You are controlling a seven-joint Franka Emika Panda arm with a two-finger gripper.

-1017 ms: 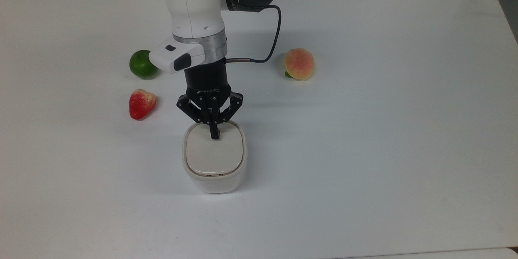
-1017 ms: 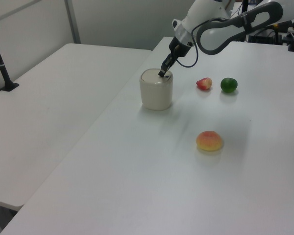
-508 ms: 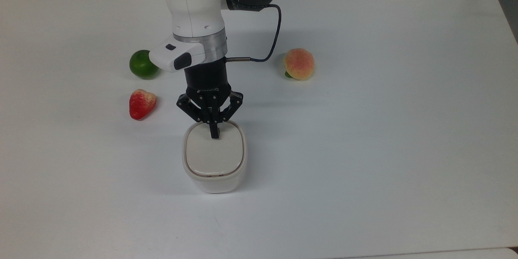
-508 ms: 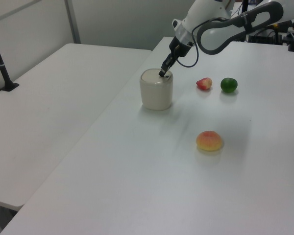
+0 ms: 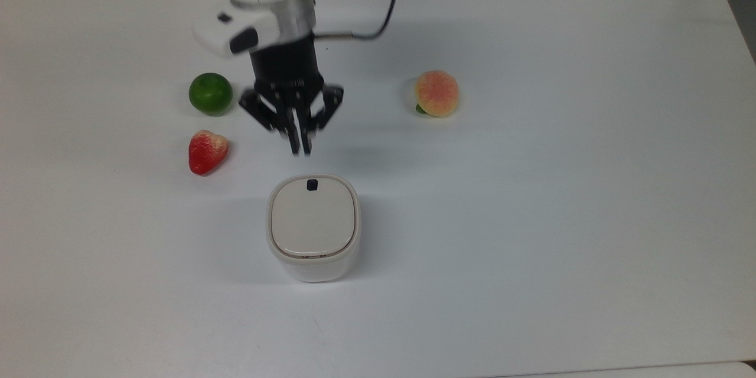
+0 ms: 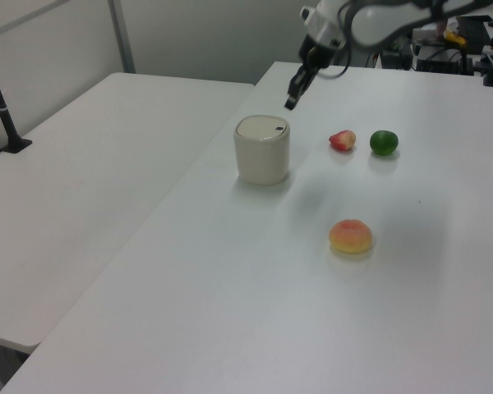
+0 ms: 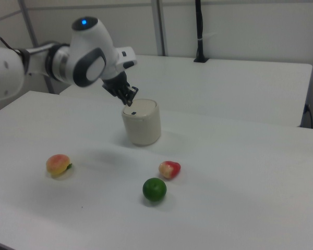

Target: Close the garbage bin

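- The garbage bin (image 5: pixel 313 227) stands upright on the white worktop (image 5: pixel 561 189), and every other place here is given from it. Its beige lid (image 5: pixel 313 218) lies flat and flush inside the rim, with the small black button (image 5: pixel 312 185) showing on the lid's far edge in the top view.
- Judging by that flat lid, the closing looks done; I see no gap between lid and rim in the top view or in the left view (image 6: pixel 262 127). What is left seems to be only pulling the arm clear.
- The gripper (image 5: pixel 300 150) hangs in the air above and just beyond the bin's button side, not touching the lid. Its 2 fingers are slightly apart and hold nothing.
- In the right view the gripper (image 7: pixel 130 102) sits just above the bin's rim (image 7: pixel 141 107) on the right view's left.
- 3 fruits lie around the bin, none touching it: a strawberry (image 5: pixel 207 151) near it on the top view's left, a green lime (image 5: pixel 210 93) farther off past the strawberry, and a peach (image 5: pixel 436 93) well apart on the top view's right.
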